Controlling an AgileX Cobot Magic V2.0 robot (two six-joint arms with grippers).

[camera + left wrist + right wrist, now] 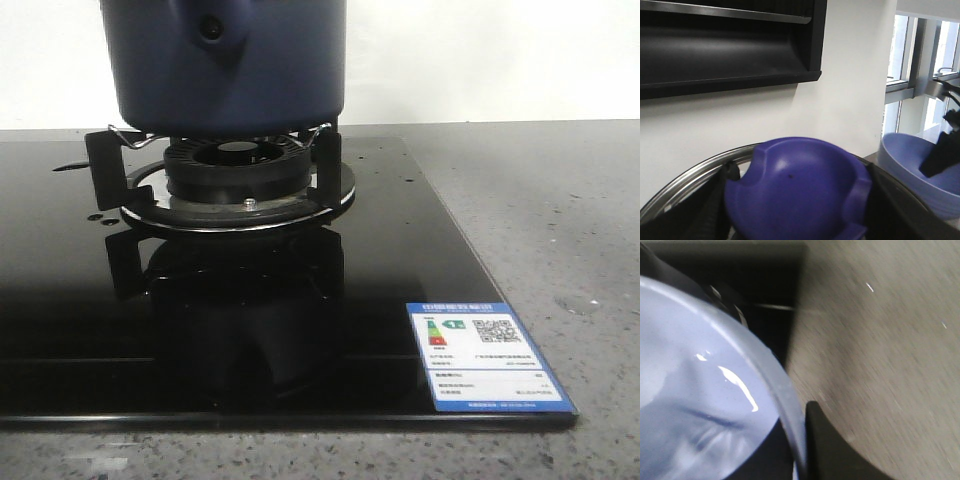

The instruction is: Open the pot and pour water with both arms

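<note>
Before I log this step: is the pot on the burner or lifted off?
On it: the pot sits on the stand's prongs above the burner.

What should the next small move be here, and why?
Probably carry the bowl over the pot and begin tipping it: the right claw grips the bowl's rim near the stove's edge, and the left claw already holds the lid.
</note>
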